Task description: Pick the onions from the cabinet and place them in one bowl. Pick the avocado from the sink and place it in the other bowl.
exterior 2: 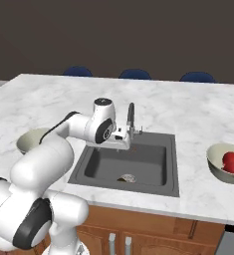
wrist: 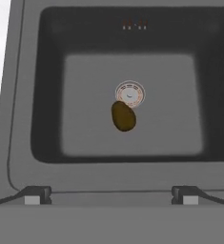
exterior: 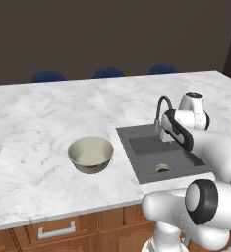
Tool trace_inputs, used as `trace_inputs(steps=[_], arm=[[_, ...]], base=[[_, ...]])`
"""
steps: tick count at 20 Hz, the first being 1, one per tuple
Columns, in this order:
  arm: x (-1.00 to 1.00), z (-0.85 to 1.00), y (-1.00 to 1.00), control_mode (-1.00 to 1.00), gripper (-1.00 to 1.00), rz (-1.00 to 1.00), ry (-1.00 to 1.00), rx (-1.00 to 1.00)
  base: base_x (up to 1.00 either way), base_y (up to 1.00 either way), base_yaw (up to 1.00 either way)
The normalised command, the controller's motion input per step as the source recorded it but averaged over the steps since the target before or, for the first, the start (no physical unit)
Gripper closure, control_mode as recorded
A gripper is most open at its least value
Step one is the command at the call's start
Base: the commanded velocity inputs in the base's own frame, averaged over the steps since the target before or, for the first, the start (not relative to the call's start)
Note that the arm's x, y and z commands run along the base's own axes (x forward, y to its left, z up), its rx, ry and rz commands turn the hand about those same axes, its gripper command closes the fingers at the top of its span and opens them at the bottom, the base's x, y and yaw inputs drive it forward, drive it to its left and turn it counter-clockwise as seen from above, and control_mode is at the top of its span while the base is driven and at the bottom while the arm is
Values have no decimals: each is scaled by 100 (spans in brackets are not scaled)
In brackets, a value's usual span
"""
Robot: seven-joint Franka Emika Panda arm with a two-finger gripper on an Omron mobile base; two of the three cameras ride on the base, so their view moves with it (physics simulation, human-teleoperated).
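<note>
jaws released wide above the sink; avocado lying on basin floor touching the drain; best lowered straight, centred over it, clear of faucet, then closed gently.

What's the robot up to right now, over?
Gripper open, empty, above sink. Avocado on basin floor beside drain. Nothing in the way.
</note>
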Motion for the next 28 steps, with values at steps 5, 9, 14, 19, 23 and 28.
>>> trace_inputs(steps=[5, 9, 14, 19, 23, 28], arm=[[3, -24, -5, -100, -100, 0, 0, 0], [12, -15, -6, -100, -100, 0, 0, 0], [16, -9, -7, -100, -100, 0, 2, 0], [25, -12, -4, -100, -100, 0, 4, 0], [23, -7, -2, -100, -100, 0, 6, 0], [8, -10, -3, -100, -100, 0, 6, 0]], base=[[0, 0, 0], [0, 0, 0], [0, 0, 0], [0, 0, 0], [0, 0, 0], [0, 0, 0]])
